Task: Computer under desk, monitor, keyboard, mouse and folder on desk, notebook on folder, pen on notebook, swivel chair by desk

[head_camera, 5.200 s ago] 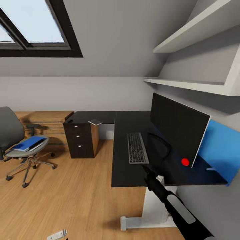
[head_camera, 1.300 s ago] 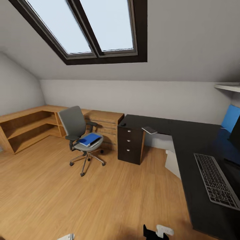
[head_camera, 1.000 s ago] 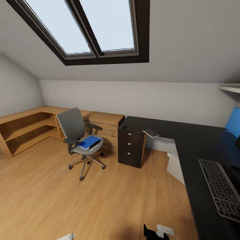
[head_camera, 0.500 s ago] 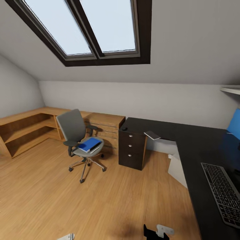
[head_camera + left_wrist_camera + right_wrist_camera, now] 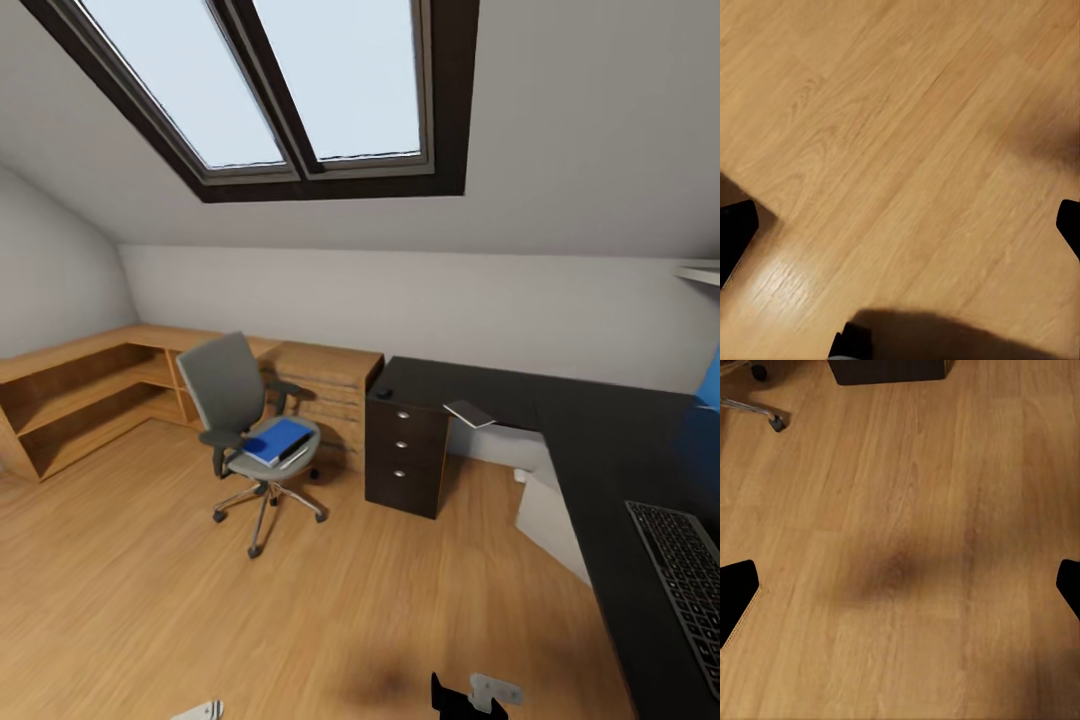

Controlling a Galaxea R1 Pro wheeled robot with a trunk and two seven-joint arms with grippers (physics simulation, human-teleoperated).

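View has swung left toward the chair (image 5: 250, 420), which now sits nearer centre; folder (image 5: 276, 440) lies on its seat, keyboard (image 5: 688, 585) on the tabletop (image 5: 590, 440). Both tools wide, empty, over floor.

Folder (image 5: 276, 440) on swivel chair (image 5: 240, 420), left of desk (image 5: 600, 450)

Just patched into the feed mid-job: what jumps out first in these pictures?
The big dark-framed skylight in the sloped ceiling grabs the eye first. Below it, a grey swivel chair stands on the wood floor with the blue folder lying on its seat. At the head view's right, the black desk carries the keyboard, cut off by the picture's edge.
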